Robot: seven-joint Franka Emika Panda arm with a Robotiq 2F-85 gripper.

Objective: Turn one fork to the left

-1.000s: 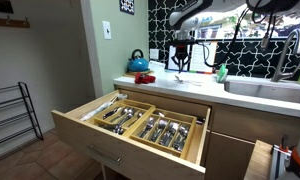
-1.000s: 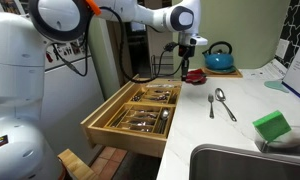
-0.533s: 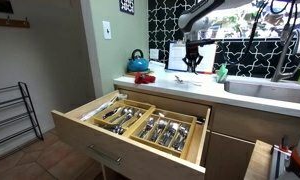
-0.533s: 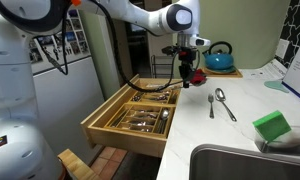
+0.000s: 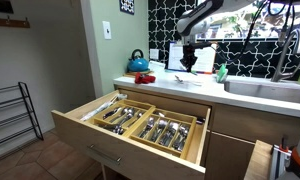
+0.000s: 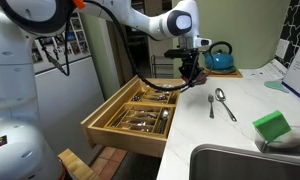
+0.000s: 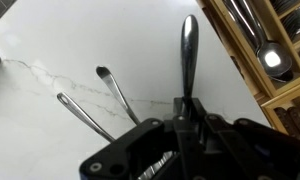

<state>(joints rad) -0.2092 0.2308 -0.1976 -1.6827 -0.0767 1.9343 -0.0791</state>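
My gripper (image 7: 182, 118) is shut on the slim metal handle of a utensil (image 7: 188, 50) that sticks out past the jaws; I take it for a fork, though its head is hidden under the fingers. Two more utensils (image 7: 114, 90) lie side by side on the white counter (image 7: 60, 50) beside it. In the second exterior view the gripper (image 6: 193, 70) (image 5: 190, 62) hangs just above the counter, left of the two lying utensils (image 6: 220, 103).
An open drawer (image 6: 130, 122) (image 5: 140, 122) with a wooden cutlery tray full of cutlery stands out below the counter. A blue kettle (image 6: 220, 57) (image 5: 138, 63) is at the back. A green sponge (image 6: 273, 126) lies near the sink (image 6: 240, 160).
The gripper has moved along the counter towards the two lying utensils and dropped a little lower. The two utensils on the counter have not moved.
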